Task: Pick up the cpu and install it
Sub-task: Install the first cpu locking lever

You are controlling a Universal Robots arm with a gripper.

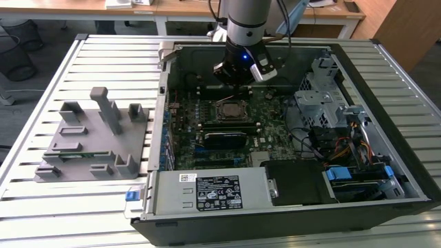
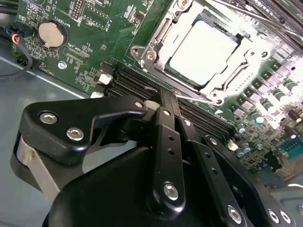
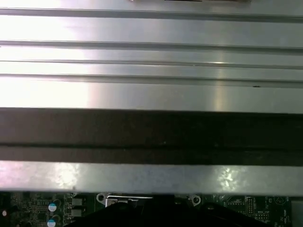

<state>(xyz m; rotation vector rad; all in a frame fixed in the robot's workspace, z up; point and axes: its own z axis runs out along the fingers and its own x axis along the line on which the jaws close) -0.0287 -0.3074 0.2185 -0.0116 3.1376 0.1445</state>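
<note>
The cpu [image 2: 202, 53] is seen lying flat in its metal frame [image 2: 156, 35] on the green board [image 1: 238, 116]. The gripper [image 1: 238, 89] is held just above it; its fingers [image 2: 166, 137] look pressed together and empty, though that is partly hidden. The chip should be left level.

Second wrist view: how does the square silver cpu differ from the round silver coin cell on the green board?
Shape: the flat square silver-topped cpu has straight edges, while the round silver coin cell is a disc.
Size: the cpu covers far more board than the coin cell.
Setting: the cpu lies inside a metal socket frame, while the coin cell sits in a small holder of its own.
Shared: both are shiny and lie flat on the green motherboard.
</note>
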